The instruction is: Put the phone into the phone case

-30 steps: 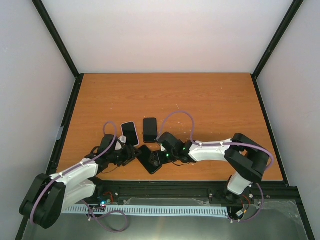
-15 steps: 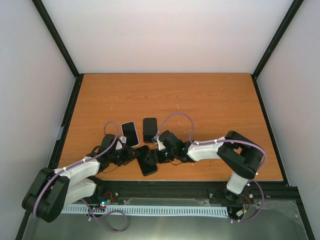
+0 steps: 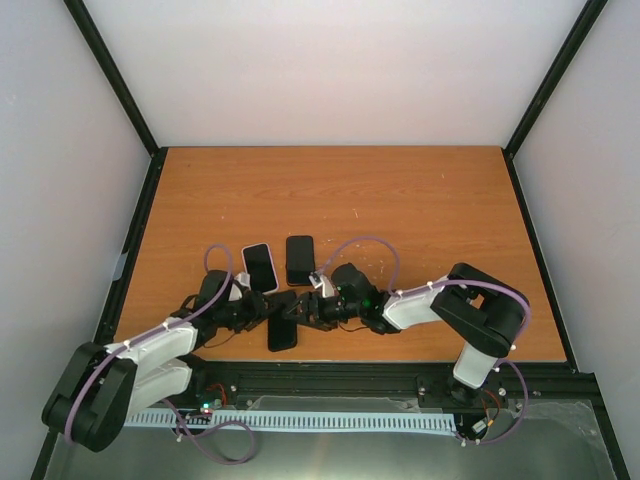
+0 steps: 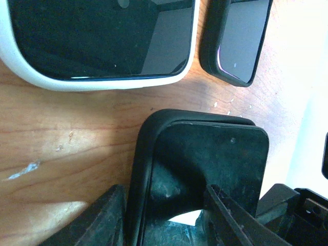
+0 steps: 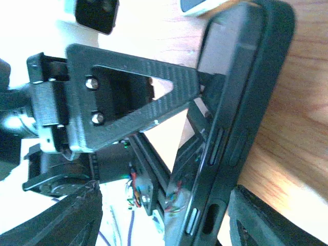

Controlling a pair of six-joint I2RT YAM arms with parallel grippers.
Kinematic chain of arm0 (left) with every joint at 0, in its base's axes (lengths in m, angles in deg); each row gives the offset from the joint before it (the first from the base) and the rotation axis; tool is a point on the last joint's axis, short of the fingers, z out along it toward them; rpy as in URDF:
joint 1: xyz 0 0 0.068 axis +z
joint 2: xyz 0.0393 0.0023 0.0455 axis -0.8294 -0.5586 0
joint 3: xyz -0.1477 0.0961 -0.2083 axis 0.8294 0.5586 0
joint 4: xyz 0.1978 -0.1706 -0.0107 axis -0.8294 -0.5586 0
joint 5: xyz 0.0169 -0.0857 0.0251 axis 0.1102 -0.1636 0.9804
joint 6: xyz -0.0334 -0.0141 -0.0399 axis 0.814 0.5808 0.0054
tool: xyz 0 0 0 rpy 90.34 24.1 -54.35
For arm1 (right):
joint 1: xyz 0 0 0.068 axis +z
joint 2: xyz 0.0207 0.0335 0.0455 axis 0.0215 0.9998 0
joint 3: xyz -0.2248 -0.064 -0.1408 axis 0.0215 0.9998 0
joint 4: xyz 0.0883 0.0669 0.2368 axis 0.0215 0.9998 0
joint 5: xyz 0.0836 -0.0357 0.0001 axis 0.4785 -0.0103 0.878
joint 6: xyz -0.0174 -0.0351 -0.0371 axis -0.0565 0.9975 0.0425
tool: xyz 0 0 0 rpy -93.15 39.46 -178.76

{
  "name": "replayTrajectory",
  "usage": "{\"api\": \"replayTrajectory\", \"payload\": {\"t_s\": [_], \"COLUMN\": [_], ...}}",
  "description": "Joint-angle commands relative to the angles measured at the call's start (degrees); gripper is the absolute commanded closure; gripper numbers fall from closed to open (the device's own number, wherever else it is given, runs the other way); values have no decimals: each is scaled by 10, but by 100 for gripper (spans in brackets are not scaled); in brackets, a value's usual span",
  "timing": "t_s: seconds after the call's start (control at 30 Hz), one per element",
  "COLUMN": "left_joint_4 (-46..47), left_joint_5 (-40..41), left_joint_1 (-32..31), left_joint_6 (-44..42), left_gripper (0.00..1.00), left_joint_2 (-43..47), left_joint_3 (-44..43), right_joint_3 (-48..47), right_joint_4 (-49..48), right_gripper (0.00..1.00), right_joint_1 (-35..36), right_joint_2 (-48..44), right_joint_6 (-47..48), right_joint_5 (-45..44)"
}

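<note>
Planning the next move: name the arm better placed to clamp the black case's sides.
Right, probably: the right end effector straddles the black case, one finger each side, jaws open. The left end effector sits at the case's end, one finger over its face.

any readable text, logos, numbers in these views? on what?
No readable text in any view.
white phone: screen dark, no logo or lettering showing.
black phone: screen dark, nothing printed in view.
black case: plain matte surface, no brand or label.
If the arms carry any marking, it is too small to read from the top camera.
</note>
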Motion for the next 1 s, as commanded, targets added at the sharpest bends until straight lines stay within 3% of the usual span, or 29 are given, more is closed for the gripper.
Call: {"api": "replayTrajectory", "payload": {"t_s": [0.0,0.2,0.43,0.8,0.9,0.97], "left_joint_4": [28,28,29,30,30,30], "left_joint_5": [-56,-59,-59,-59,-57,-56], "left_joint_1": [-6,-6,-6,-6,-6,-5], "left_joint_6": [18,24,28,28,28,28], "left_gripper": [55,52,53,53,53,53], "left_joint_2": [19,34,41,35,34,33], "left_joint_3": [0,5,14,13,14,14], "right_joint_3": [3,18,12,16,19,20], "right_joint_4": [-164,-240,-206,-213,-219,-227], "right_gripper": [34,42,44,81,85,82], "right_joint_1": [-1,-5,-8,-8,-8,-7], "right_joint_2": [6,42,61,66,66,65], "right_joint_6": [-48,-72,-84,-84,-86,-89], "right_joint_5": [-2,-1,-13,-21,-21,-19]}}
